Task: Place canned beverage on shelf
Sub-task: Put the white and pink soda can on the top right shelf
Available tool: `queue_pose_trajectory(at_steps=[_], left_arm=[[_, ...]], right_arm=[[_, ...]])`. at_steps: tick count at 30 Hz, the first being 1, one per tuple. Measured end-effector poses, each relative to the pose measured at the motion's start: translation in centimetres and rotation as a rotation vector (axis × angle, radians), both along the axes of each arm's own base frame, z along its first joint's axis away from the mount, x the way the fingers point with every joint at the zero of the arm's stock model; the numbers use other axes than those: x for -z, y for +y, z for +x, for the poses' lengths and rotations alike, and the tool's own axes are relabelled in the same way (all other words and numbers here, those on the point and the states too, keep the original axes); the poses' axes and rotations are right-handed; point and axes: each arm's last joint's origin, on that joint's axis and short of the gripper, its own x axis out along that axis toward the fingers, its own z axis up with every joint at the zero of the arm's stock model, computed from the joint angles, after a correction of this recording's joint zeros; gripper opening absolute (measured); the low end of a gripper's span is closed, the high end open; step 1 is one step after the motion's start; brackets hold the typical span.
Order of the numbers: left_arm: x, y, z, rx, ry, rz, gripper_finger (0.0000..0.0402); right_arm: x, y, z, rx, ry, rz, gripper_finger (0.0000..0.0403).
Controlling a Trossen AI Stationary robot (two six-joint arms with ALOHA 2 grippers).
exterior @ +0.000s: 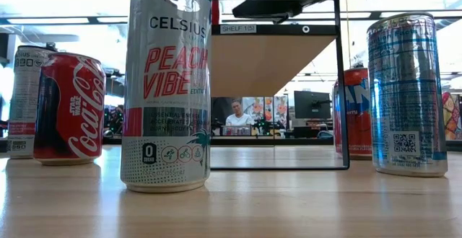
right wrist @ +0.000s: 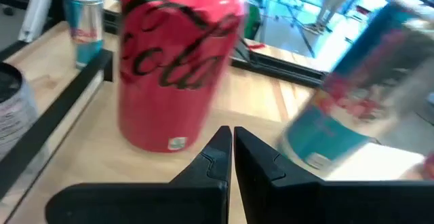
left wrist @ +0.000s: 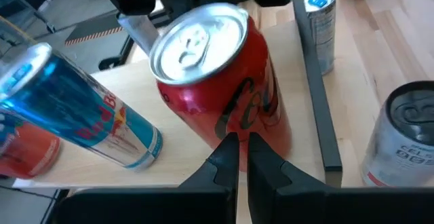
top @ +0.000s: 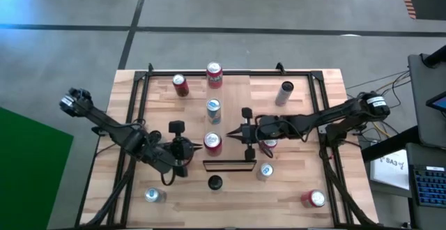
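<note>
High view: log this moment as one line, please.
left end effector: shut, empty, beside red cola can | right end effector: shut, empty, on that can's other side | shelf: three cans on it, the red cola can among them

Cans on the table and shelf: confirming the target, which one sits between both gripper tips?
The red Coca-Cola can on the shelf: the shut left gripper and shut right gripper point at it from either side; every other can stands farther off.
</note>
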Motion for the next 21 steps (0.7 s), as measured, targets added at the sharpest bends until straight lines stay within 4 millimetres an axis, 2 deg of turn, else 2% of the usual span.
queue_pose_trajectory(at_steps=[13, 18, 21], left_arm=[[-3.3, 1.0, -1.8, 0.129, -0.076, 0.154, 0.0000], [-4.4, 1.5, -2.5, 0.157, -0.170, 0.180, 0.0000], [-4.4, 1.8, -2.8, 0.159, -0.199, 0.185, 0.0000]], right_arm=[[-2.8, -0.6, -3.4, 0.081, 0.039, 0.143, 0.0009], [-3.9, -0.6, -3.8, 0.110, 0.105, 0.193, 0.0009], [-4.6, -0.6, -3.6, 0.128, 0.190, 0.196, 0.0009]])
